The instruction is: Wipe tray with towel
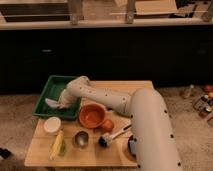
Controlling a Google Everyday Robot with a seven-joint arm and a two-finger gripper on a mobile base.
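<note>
Dark cabinets run behind a wooden table (35, 150) on a speckled floor, with a pale counter above.

At the table's left rear sits the green tray (49, 85). The white towel (52, 104) lies inside it, toward the front left part. The gripper (64, 103) is down in the tray, right against the towel's right side. It is closed, but whether it has hold of the cloth cannot be told.

My reading is that wiping is under way: towel and gripper are both at the tray floor, at its front. The back of the tray shows bare green, and I cannot judge how much of it has been covered. Passes over the rest likely remain.

In front of the tray stand a white cup (52, 124) and a yellow item (57, 145). Further right are a metal cup (80, 138), an orange bowl (92, 115), a red fruit (107, 125) and a brush (114, 136). Small bottles (202, 102) stand on the floor at far right.
</note>
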